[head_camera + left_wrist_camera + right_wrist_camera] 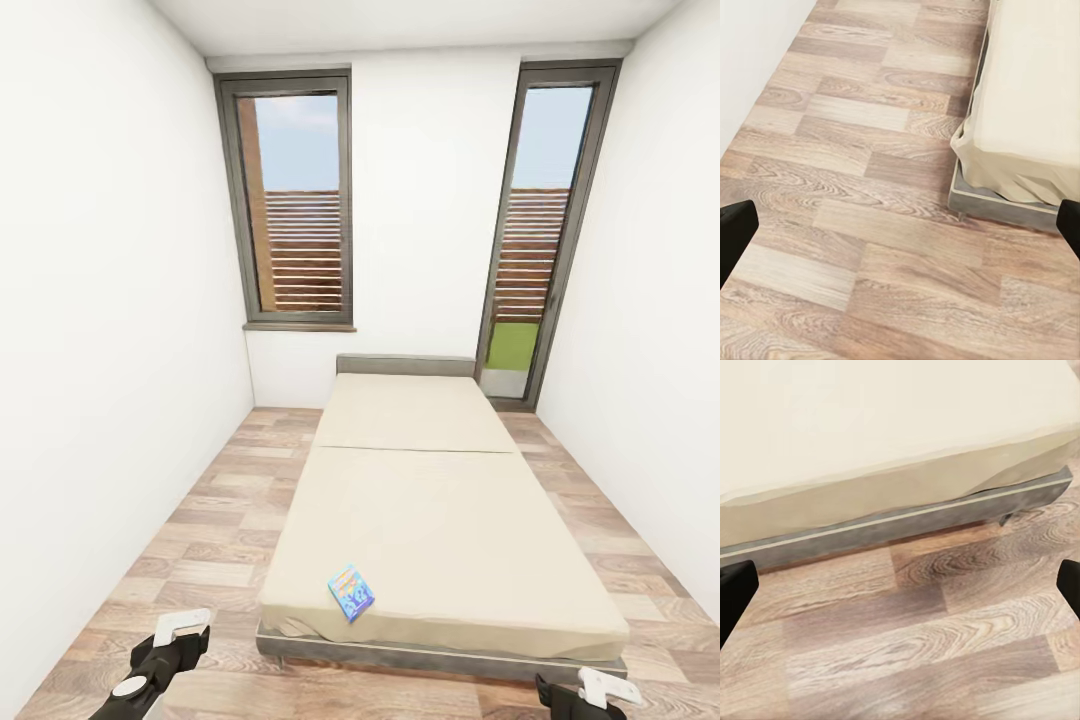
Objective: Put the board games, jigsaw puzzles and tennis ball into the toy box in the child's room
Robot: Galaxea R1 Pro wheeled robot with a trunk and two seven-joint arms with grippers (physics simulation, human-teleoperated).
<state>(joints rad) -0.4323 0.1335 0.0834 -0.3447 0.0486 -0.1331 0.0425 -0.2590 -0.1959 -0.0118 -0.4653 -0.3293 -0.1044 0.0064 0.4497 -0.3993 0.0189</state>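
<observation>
Gaping wide, the left gripper (pixel 900 225) and right gripper (pixel 900 585) hold nothing above the floor (pixel 855 225). 1 small blue board game (pixel 351 592) lies near the bed's (pixel 450 520) foot edge.

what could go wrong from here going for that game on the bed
1. The small blue square board game box lies flat on the beige bed cover; a flat box on soft fabric may give open fingers little edge to catch, so it could slide away.
2. It sits near the foot edge, so a push could tip it onto the wood-plank floor.
3. Both the left gripper and right gripper hang low by the dark grey bed frame; driving closer may bump it.
</observation>
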